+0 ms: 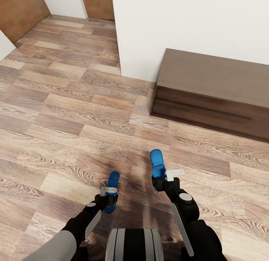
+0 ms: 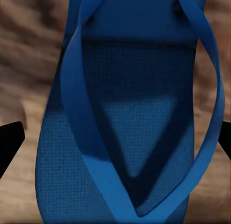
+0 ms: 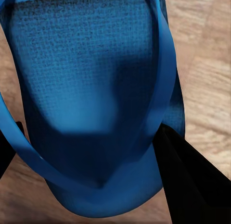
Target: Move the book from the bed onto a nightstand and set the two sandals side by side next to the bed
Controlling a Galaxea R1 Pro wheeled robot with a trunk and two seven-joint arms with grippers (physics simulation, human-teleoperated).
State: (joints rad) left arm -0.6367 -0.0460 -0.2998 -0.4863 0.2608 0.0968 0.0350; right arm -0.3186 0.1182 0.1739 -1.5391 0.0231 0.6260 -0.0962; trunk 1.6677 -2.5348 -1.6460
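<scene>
Only one sandal is lifted, the left hand open around one blue sandal on the floor and the right hand clamping the other sandal above the wood floor, so setting them by the bed and moving the book remain.

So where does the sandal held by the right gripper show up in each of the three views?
Head view: sandal in the right gripper, lower centre, sticking forward from the right gripper above the floor.
Right wrist view: the same sandal, close up, sole and straps between dark fingers.
Left wrist view: that blue sandal is the other one.
Shared landmark: wood-plank floor.
</scene>
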